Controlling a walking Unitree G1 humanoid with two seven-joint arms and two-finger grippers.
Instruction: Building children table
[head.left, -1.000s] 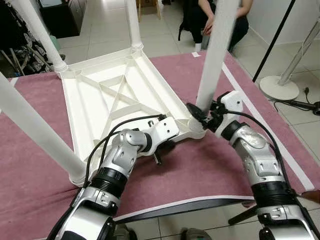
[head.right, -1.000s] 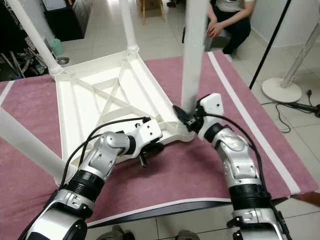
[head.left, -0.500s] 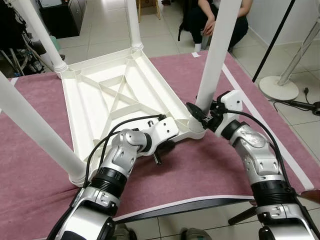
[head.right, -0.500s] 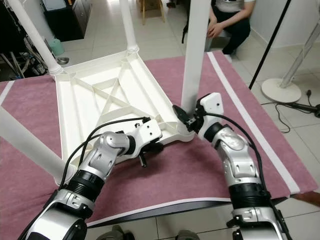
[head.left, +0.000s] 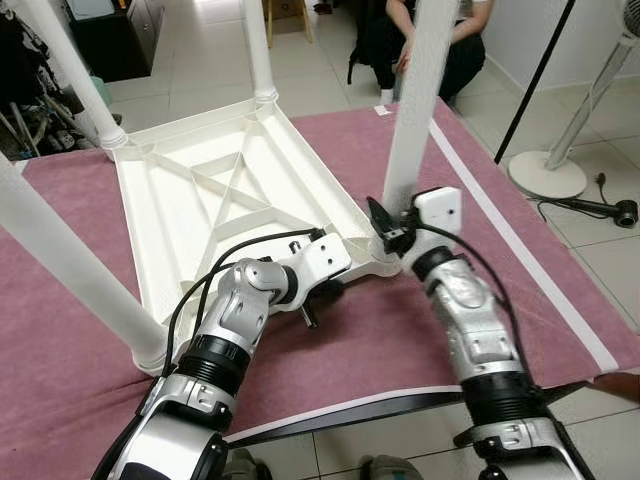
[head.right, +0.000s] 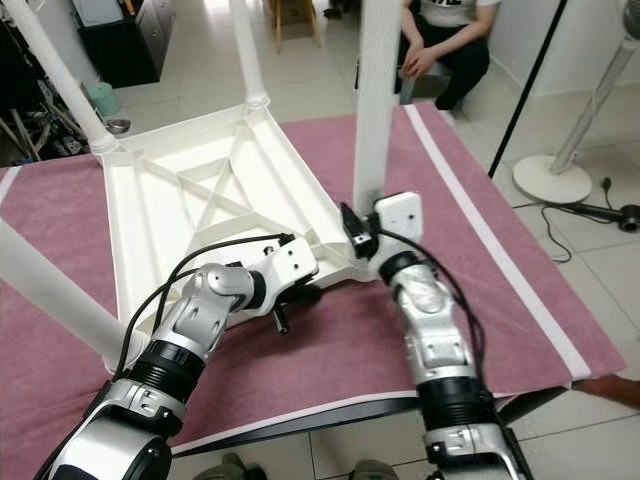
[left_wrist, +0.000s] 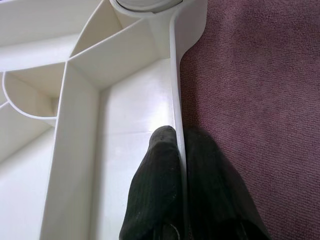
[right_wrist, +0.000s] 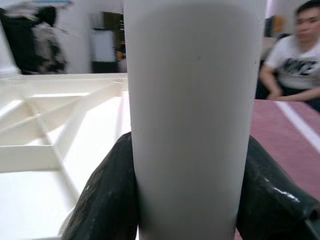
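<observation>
Four white legs stand up from the upturned table top (head.left: 220, 200), which lies on the maroon cloth (head.left: 560, 290) over the surface. At its near right corner the right tool (head.left: 385, 232) pinches the base of one leg (head.left: 415, 110). Left of that, the left tool (left_wrist: 180, 200) pinches the top's near rim (left_wrist: 176, 100).

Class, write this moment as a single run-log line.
left gripper: shut on tabletop rim | right gripper: shut on table leg near its socket | tabletop: upside down on maroon cloth
</observation>
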